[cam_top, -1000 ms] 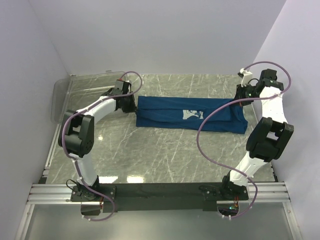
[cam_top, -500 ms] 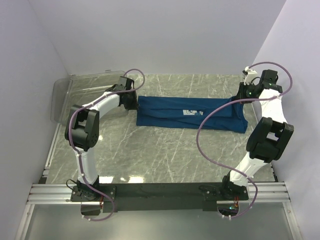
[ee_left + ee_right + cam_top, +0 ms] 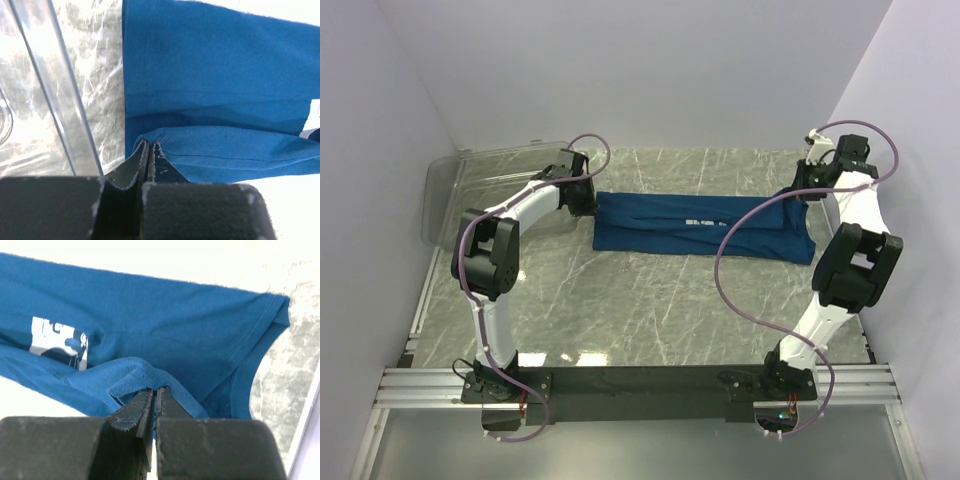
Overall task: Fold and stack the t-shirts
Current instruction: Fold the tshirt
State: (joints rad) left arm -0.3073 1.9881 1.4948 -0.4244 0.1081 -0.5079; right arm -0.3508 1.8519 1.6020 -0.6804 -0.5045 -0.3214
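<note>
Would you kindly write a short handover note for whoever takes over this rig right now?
Left gripper: shut, pinching the t-shirt at its left end, near the clear bin.
Right gripper: shut, pinching a fold of cloth at the right end.
The t-shirt lies as a long strip across the far part of the table, its print partly hidden.
Done: lengthwise fold under way.
Left: finish folding and stack; no other garment in view.

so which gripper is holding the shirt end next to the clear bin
The left gripper: it pinches the t-shirt with the clear bin beside it. The right gripper pinches the opposite end, away from the bin.
</note>
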